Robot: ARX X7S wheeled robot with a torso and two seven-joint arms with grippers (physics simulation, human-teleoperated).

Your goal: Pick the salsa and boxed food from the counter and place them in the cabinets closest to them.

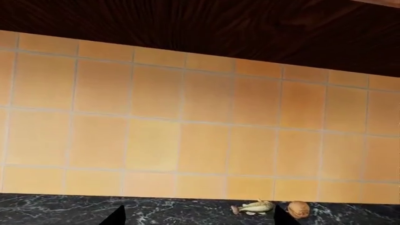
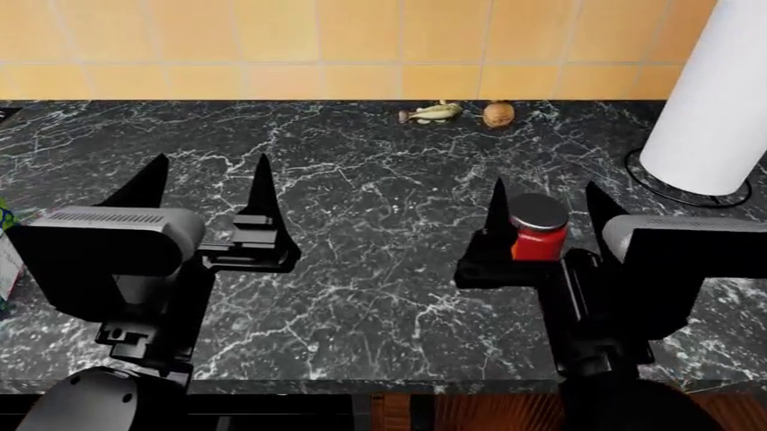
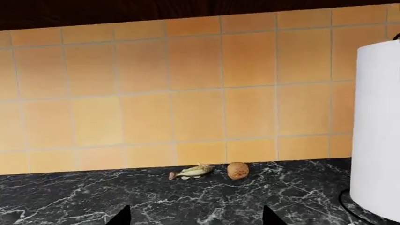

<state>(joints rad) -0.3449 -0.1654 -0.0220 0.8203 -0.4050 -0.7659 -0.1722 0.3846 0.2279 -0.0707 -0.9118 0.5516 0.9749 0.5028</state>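
Observation:
The salsa (image 2: 538,230), a small red jar with a dark lid, stands on the black marble counter (image 2: 359,206) between the fingers of my right gripper (image 2: 545,199). The jaws stand wide on either side of it and do not touch it. The jar is out of sight in the right wrist view, where the gripper (image 3: 195,218) shows only two spread fingertips. My left gripper (image 2: 207,180) is open and empty over bare counter; it also shows in the left wrist view (image 1: 200,218). The boxed food (image 2: 6,247) is only a colourful sliver at the far left edge, behind my left arm.
A tall white paper-towel roll (image 2: 719,99) stands at the back right, also in the right wrist view (image 3: 378,131). A small fish (image 2: 434,112) and a round brown item (image 2: 498,114) lie by the orange tiled wall. Dark wood cabinet underside (image 1: 218,28) hangs above.

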